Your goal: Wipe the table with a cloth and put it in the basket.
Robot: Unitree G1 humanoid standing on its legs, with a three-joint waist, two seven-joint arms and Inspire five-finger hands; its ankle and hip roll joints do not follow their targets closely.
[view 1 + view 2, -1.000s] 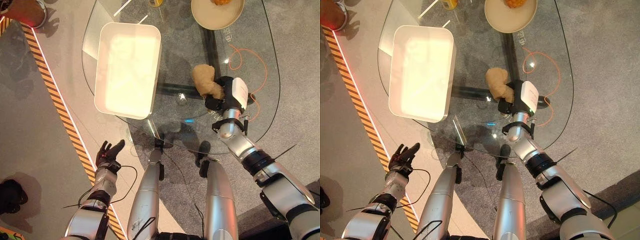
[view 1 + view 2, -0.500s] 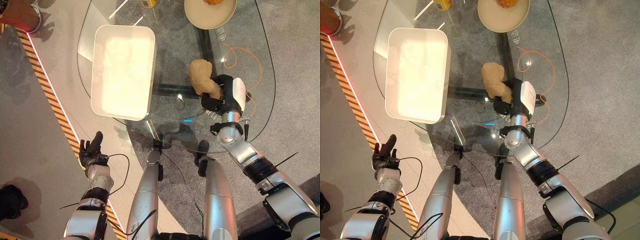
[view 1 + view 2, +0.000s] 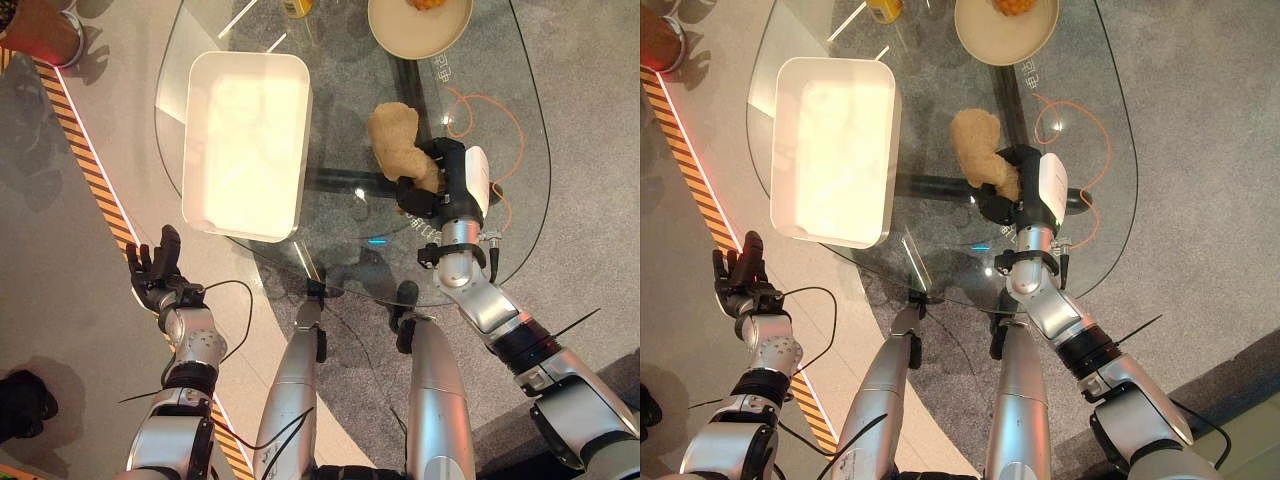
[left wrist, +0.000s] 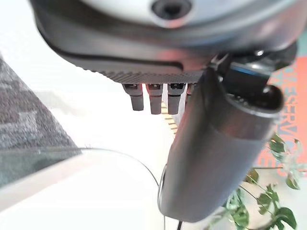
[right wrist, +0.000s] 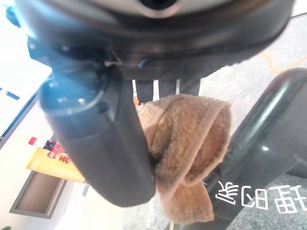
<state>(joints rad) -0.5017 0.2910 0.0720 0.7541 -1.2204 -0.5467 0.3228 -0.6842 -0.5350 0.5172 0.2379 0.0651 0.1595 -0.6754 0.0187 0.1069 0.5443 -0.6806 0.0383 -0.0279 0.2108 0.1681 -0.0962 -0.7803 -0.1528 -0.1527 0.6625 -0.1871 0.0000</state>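
Right hand point(image 3: 440, 180) grips the tan cloth point(image 3: 395, 140) above the glass table point(image 3: 340, 215); next, carry it to the white basket point(image 3: 245, 140) beside it.

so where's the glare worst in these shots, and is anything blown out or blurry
Left eye view: the white basket is blown out inside, and bright streaks glint on the glass table. Left wrist view: the backdrop past the left robot hand is washed out white. Right wrist view: the cloth is sharp, the right robot hand dark.
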